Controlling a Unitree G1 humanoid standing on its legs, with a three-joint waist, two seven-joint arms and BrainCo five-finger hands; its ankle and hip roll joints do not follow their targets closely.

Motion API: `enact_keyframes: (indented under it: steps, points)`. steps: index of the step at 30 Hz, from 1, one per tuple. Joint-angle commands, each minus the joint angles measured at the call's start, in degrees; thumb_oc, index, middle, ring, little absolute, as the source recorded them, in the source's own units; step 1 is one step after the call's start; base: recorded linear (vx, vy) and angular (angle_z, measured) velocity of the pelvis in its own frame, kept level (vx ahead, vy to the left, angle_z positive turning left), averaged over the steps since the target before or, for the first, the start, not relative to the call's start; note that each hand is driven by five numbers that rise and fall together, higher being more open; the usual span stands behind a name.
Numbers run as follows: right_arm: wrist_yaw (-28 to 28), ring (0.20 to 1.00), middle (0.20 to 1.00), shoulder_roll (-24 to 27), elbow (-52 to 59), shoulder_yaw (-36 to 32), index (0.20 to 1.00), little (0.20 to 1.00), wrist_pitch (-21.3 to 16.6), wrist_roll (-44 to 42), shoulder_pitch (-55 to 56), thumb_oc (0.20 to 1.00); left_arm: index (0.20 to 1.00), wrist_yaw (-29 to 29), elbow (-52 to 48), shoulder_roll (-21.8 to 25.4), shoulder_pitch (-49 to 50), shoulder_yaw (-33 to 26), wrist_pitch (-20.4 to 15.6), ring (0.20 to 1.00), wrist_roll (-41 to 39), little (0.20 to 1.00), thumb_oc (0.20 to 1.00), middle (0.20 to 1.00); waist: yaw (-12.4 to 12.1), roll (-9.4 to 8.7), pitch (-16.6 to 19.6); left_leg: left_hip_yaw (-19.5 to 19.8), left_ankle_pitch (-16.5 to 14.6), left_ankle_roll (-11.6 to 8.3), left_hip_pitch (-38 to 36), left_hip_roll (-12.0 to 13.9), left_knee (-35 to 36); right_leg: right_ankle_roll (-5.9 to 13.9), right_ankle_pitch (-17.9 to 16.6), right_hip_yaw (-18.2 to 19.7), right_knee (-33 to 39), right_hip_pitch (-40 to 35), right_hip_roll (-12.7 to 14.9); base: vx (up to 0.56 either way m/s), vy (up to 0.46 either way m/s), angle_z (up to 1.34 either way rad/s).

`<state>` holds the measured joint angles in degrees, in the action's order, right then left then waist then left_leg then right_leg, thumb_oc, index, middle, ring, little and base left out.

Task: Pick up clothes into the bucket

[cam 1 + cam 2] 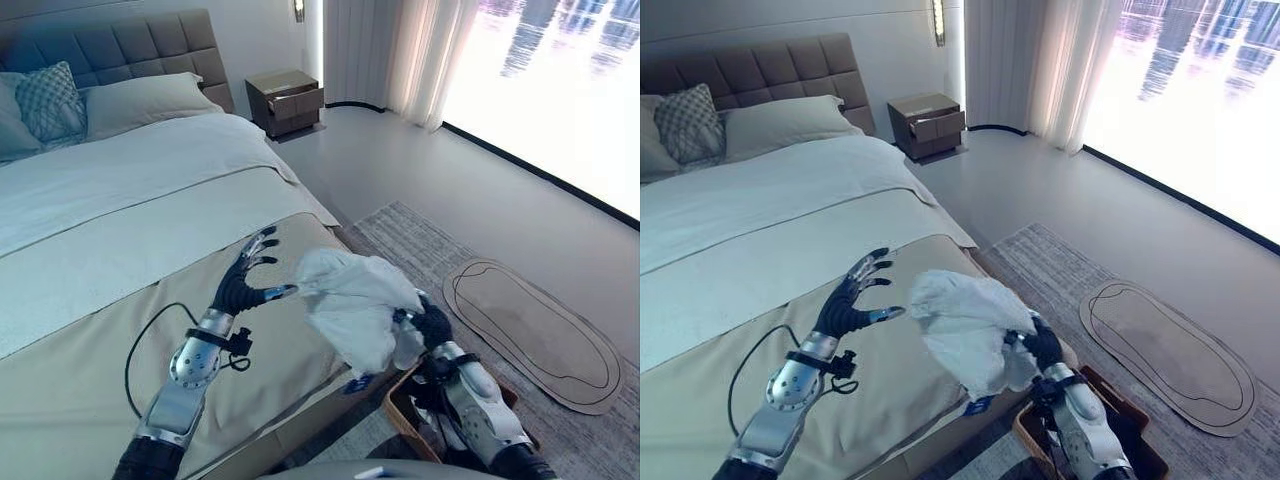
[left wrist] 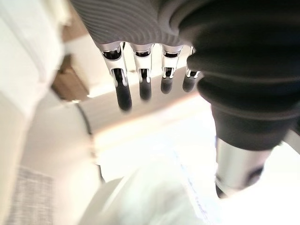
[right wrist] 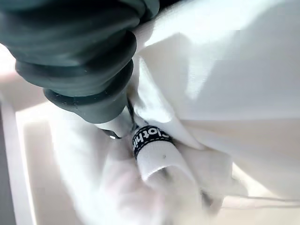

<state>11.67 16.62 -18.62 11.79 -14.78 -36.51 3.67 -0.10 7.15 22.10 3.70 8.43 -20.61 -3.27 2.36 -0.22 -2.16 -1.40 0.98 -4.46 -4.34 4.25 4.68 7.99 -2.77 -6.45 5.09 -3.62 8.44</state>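
Bed (image 1: 120, 260) with beige cover fills the robot's left side. White garment (image 1: 352, 305) is bunched in the air above the bed's corner, over the brown basket (image 1: 400, 412) on the floor. Right hand (image 1: 432, 325) has its fingers closed around the garment. Left hand (image 1: 246, 280) hovers above the bed, fingers spread, just beside the cloth.

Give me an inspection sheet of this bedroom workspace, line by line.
Surface: bed with beige cover, white sheet further up.
Job's things: white garment bunched up, held over the bed's corner; brown basket on the floor below.
Clutter: pillows at the headboard.
Hands: left hand open above the bed beside the garment; right hand shut on the garment.
Cables: nothing seen beyond the robot's own.
Surroundings: nightstand, curtains, oval mat on a grey rug.
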Motion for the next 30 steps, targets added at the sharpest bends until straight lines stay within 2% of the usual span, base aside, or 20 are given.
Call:
enact_keyframes:
  steps: [1, 9, 20, 23, 26, 29, 30]
  points:
    - [-0.2, 0.200, 0.200, -2.2, 3.4, -2.0, 0.200, 0.200, -4.9, -4.5, -2.8, 0.200, 1.000, 1.7, 1.8, 1.1, -2.1, -0.3, -1.1, 1.000, 0.3, 1.000, 1.000, 1.000, 0.5, -2.60, 0.3, 0.5, -1.8, 2.83, 2.6, -3.3, -3.3, 0.32, 0.0, -0.5, -5.8, 3.9, 0.1, -0.01, 0.007, -0.03]
    - [-2.5, 0.200, 0.200, -2.7, 5.1, -6.7, 0.200, 0.200, -6.7, -6.3, -1.5, 0.200, 1.000, -0.4, 4.0, -0.1, 1.6, -0.1, -1.0, 1.000, -2.7, 1.000, 1.000, 1.000, 1.0, -2.41, -0.1, 0.2, -1.7, 2.97, 3.0, -3.3, -3.2, 0.37, -0.2, -0.1, -5.7, 4.5, 0.1, 0.00, 0.000, 0.00]
    - [-8.3, 0.200, 0.200, -1.0, 6.3, -21.0, 0.200, 0.200, -11.0, -3.7, 2.6, 0.200, 1.000, 0.9, 3.1, -0.8, 7.1, -6.7, -3.7, 1.000, -3.8, 1.000, 1.000, 1.000, 1.9, -2.30, -1.5, -0.2, -2.7, 3.37, 4.2, -3.7, -4.8, 0.49, 0.0, 0.6, -6.5, 5.8, 0.4, -0.01, -0.002, -0.03]
    - [-11.7, 0.200, 0.200, 1.8, 6.2, -24.6, 0.200, 0.200, -12.4, 0.9, 1.4, 0.200, 1.000, -1.1, 1.8, -1.9, 6.8, -7.8, -5.3, 1.000, -11.3, 1.000, 1.000, 1.000, 2.3, -1.85, -4.7, -0.3, -3.7, 3.94, 7.4, -4.6, -8.4, 0.34, 0.9, 1.6, -10.0, 8.8, 1.2, -0.15, 0.019, -0.08]
    - [-13.0, 0.200, 0.200, 3.1, 5.7, -25.7, 0.200, 0.200, -12.8, 2.5, 0.3, 0.200, 1.000, -1.9, 0.8, -2.5, 6.4, -8.2, -5.9, 1.000, -13.8, 1.000, 1.000, 1.000, 2.4, -1.64, -6.7, -0.6, -4.4, 4.19, 9.7, -5.0, -11.1, 0.23, 1.0, 2.1, -11.8, 10.8, 1.5, -0.14, 0.013, -0.07]
    - [-15.6, 0.200, 0.200, 4.6, 4.0, -26.4, 0.200, 0.200, -14.1, 4.2, -3.2, 0.200, 1.000, -1.8, -2.3, -2.6, 5.6, -8.7, -7.6, 1.000, -17.2, 1.000, 1.000, 1.000, 2.6, -1.16, -10.6, -1.7, -5.7, 4.36, 15.0, -5.1, -16.5, -0.10, 0.8, 3.4, -15.2, 16.2, 1.5, -0.21, 0.009, -0.07]
    - [-15.6, 0.200, 0.200, 4.7, 4.0, -26.4, 0.200, 0.200, -14.1, 4.2, -3.3, 0.200, 1.000, -1.8, -2.2, -2.6, 5.5, -8.8, -7.6, 1.000, -17.3, 1.000, 1.000, 1.000, 2.5, -1.13, -10.5, -1.9, -5.9, 4.36, 15.6, -5.1, -17.0, -0.11, 0.9, 3.6, -15.6, 16.8, 1.4, -0.10, 0.003, -0.25]
